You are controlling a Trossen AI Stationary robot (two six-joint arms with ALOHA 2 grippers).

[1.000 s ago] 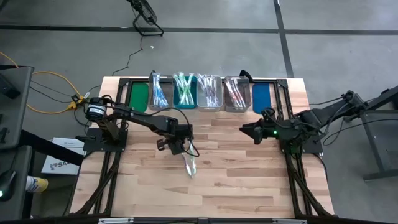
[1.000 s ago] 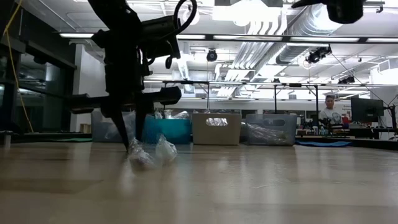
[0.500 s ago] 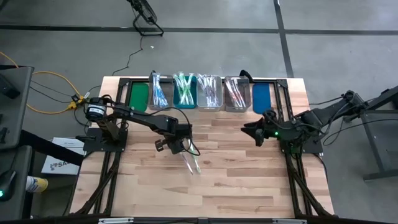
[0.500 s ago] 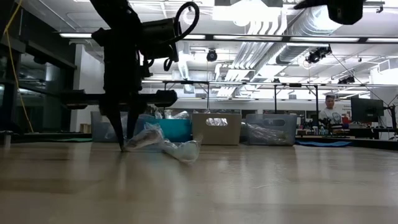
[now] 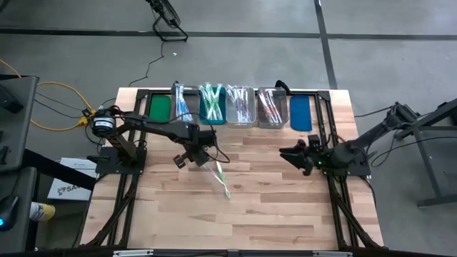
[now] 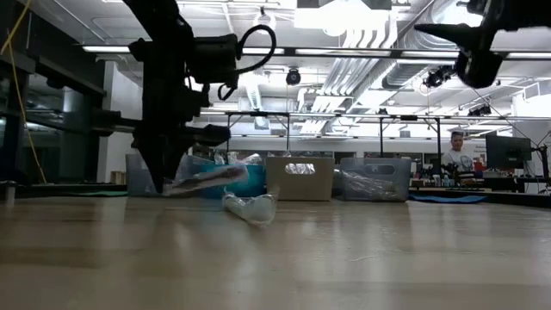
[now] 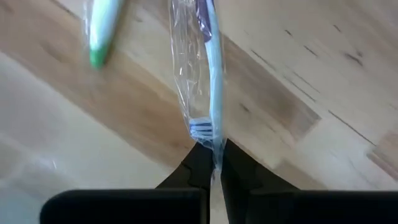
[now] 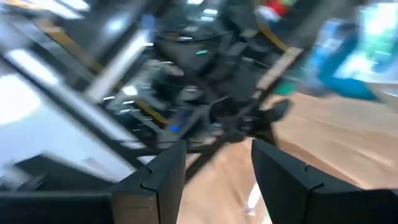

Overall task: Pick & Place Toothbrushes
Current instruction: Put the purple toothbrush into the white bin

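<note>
A blue toothbrush (image 7: 214, 74) in a clear wrapper sticks out from my left gripper (image 7: 211, 163), which is shut on it left of the table's middle (image 5: 194, 153). In the low view this toothbrush (image 6: 207, 178) hangs just above the wood. A second wrapped toothbrush, green (image 5: 225, 188), lies flat on the table beside it (image 6: 250, 207). My right gripper (image 5: 293, 155) hangs open in the air over the table's right half (image 6: 469, 39), with nothing between its fingers (image 8: 211, 168). My left gripper pinches the blue toothbrush's bristle end (image 7: 212, 142), wrapper and all, between its two fingertips. The fingers come from above, pointing down. The toothbrush sticks out sideways from them, roughly level, and its handle end (image 6: 239, 171) is off the table.
A row of bins with sorted toothbrushes stands along the far edge (image 5: 184, 103) (image 5: 213, 104) (image 5: 241, 106) (image 5: 270, 107), flanked by a green lid (image 5: 158, 111) and a blue lid (image 5: 300, 112). Bare wood lies in front of both arms. A person sits far off in the room (image 6: 455, 151).
My left gripper has shut on the blue toothbrush's end, rolled its wrist, risen a little and gone toward the far edge. The blue toothbrush has been drawn away from the green one and lifted. My right gripper has sunk and tipped toward level.
</note>
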